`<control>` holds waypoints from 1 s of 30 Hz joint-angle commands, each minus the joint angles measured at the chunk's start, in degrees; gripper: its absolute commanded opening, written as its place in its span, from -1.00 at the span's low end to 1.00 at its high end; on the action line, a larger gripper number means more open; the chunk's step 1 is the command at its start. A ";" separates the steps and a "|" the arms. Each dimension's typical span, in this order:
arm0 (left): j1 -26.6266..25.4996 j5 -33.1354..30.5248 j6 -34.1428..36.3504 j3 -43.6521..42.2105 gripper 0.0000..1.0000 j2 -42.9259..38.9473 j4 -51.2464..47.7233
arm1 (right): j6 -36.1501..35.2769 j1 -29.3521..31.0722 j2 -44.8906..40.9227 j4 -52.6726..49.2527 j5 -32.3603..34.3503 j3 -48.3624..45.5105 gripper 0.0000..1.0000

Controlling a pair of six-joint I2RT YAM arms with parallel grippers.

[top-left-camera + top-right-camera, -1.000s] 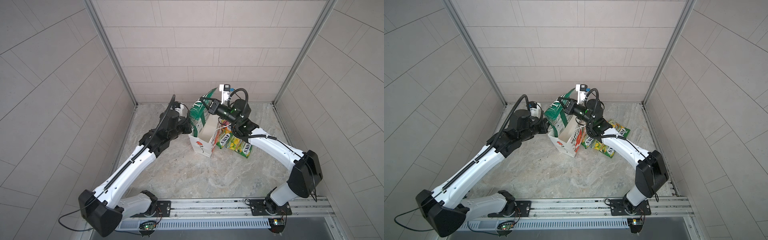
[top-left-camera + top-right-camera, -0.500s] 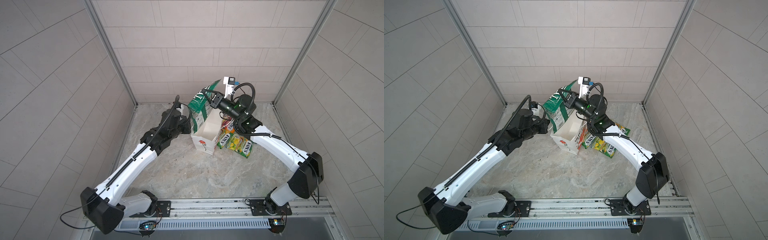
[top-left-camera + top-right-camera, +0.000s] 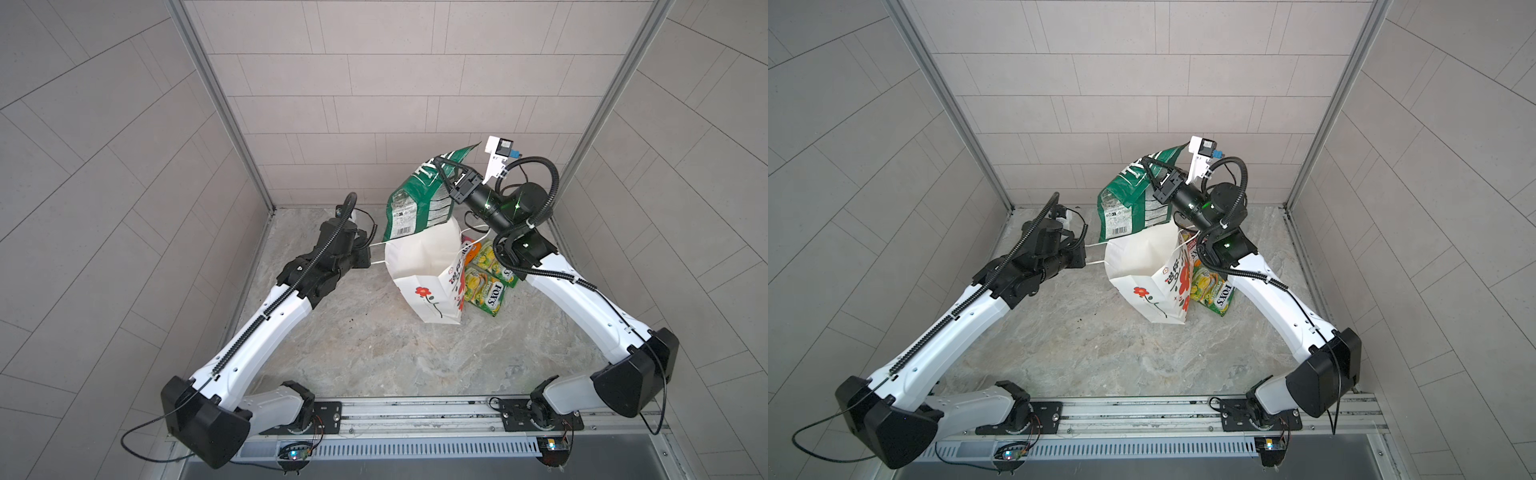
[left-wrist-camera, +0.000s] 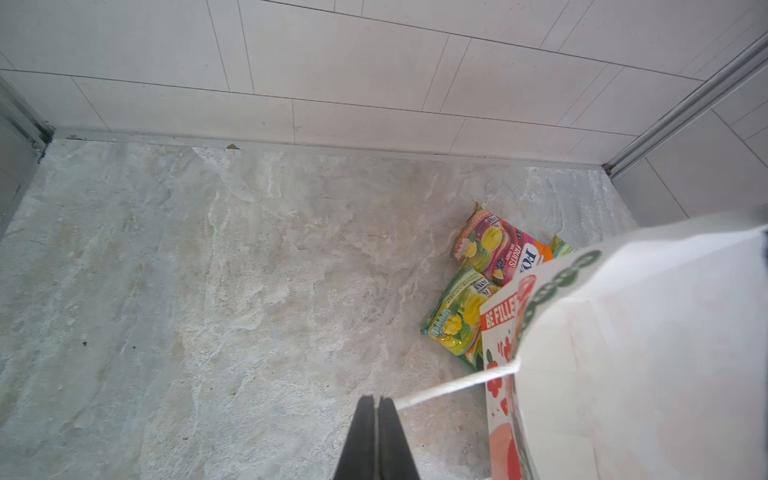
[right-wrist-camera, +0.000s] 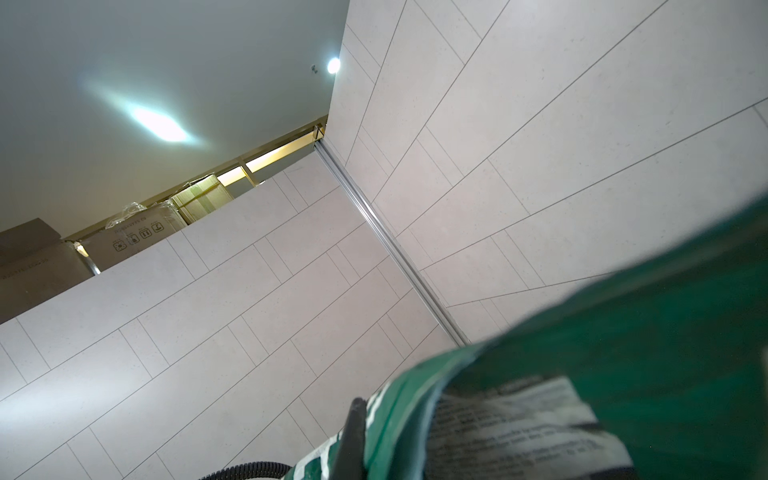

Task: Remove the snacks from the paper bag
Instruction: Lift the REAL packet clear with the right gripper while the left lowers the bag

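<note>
**Crisp bag hangs from the right claw over the paper bag's mouth**

The right claw is clamped on the top edge of the dark green crisp bag. In the right wrist view one black finger presses against the green foil. The crisp bag hangs down from this grip, its long axis running steeply downward and tilted toward the left arm's side. In both top views its lower edge overlaps the far rim of the white paper bag's open mouth. I cannot tell whether that edge is clear of the rim or just inside it. The right forearm rises steeply from the table, with the wrist bent back toward the rear wall, so the claw is high above the paper bag.

The left claw is shut on the string handle, which runs taut from its tips to the paper bag's near rim. That arm reaches low and nearly level across the table and seems to steady the paper bag, which leans a little.

The small pouches lie on the table just beside the paper bag, on the right arm's side and under the right forearm. The open spot for the crisp bag is therefore likely toward that side, and the right arm is the nearer one. It would probably need a little more height before swinging over.
</note>
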 commanded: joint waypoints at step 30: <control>4.81 -5.99 6.88 6.57 -1.00 0.54 -1.48 | -5.84 -10.31 -14.57 -8.79 4.71 -8.88 -1.00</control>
